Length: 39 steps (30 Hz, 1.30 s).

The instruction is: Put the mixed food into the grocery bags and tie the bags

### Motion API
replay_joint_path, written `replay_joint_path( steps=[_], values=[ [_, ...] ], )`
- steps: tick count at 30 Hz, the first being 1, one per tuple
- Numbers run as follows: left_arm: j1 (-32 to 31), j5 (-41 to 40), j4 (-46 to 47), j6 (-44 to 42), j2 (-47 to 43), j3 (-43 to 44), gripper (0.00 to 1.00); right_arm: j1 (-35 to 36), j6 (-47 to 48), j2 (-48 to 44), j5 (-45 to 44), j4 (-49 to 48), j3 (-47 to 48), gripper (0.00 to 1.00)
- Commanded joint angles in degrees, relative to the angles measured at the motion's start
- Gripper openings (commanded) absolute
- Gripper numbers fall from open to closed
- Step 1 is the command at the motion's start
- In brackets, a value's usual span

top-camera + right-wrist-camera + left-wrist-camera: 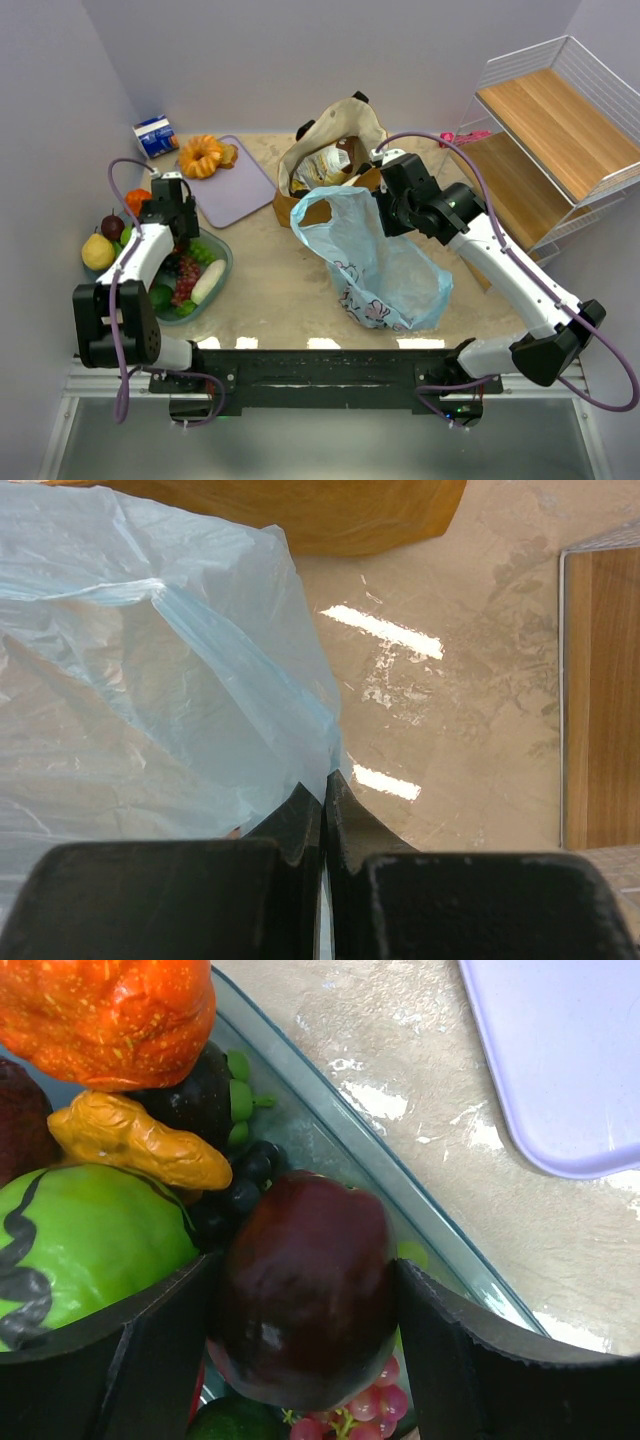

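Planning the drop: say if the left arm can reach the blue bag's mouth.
Probably yes: right gripper holds the blue bag open; bare table separates it from the left gripper on a plum.

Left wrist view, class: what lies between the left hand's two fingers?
A dark plum fills the gap, touching both fingers of the left hand; the left wrist view shows it.

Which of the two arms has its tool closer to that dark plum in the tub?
Left. The left tool straddles the dark plum in the teal tub, fingers against both sides. The right tool is far across the table, pinching the light-blue bag at its rim.
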State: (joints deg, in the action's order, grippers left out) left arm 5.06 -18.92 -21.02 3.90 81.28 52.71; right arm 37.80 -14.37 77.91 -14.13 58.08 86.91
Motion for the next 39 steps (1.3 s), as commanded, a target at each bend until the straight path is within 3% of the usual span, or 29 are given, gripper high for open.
replay_joint_path(
  steps=[1, 4, 9, 13, 18, 21, 26, 29, 35, 38, 39],
  values=[
    [-0.4, 0.1, -0.3, 1.0, -3.6, -0.5, 0.54, -0.2, -0.4, -2.1, -0.3, -0.9, 1.4, 0.00],
    [-0.8, 0.9, -1.0, 0.8, -6.8, 0.1, 0.46, -0.2, -0.4, -2.2, -0.5, -0.9, 1.3, 0.00],
    [-4.5, 1.5, -0.8, -0.6, -14.4, 2.0, 0.43, -0.1, -0.4, -2.2, -0.9, -0.6, 1.8, 0.00],
    [-17.4, 5.7, 1.4, -0.3, -21.7, 5.7, 0.43, -0.2, -0.3, -1.3, -1.8, -0.2, 2.4, 0.00],
    [-32.9, 16.6, 8.7, 7.2, -27.6, 9.0, 0.42, -0.1, -0.5, 0.2, -2.5, 1.2, 3.5, 0.00],
    [-41.7, 17.9, 14.8, 10.9, -29.0, 9.4, 0.43, -0.1, -0.8, 0.6, -2.6, 1.4, 4.0, 0.00],
    [-51.4, 20.7, 25.7, 14.5, -27.8, 9.4, 0.45, -0.2, -0.9, 1.2, -3.3, 1.9, 4.5, 0.00],
    [-55.7, 22.3, 26.6, 15.0, -23.7, 11.3, 0.47, -0.2, -1.0, 1.6, -3.3, 2.1, 4.8, 0.00],
    [-60.7, 23.5, 22.9, 14.7, -12.7, 14.8, 0.56, -0.2, -1.2, 1.5, -3.8, 2.6, 4.8, 0.00],
    [-60.7, 22.5, 21.1, 14.3, -10.4, 16.0, 0.74, -0.1, -1.2, 1.5, -3.8, 2.8, 4.7, 0.00],
    [-60.7, 22.7, 19.4, 13.8, -9.8, 16.9, 0.90, -0.2, -1.2, 1.5, -4.1, 2.9, 4.8, 0.00]
  ],
)
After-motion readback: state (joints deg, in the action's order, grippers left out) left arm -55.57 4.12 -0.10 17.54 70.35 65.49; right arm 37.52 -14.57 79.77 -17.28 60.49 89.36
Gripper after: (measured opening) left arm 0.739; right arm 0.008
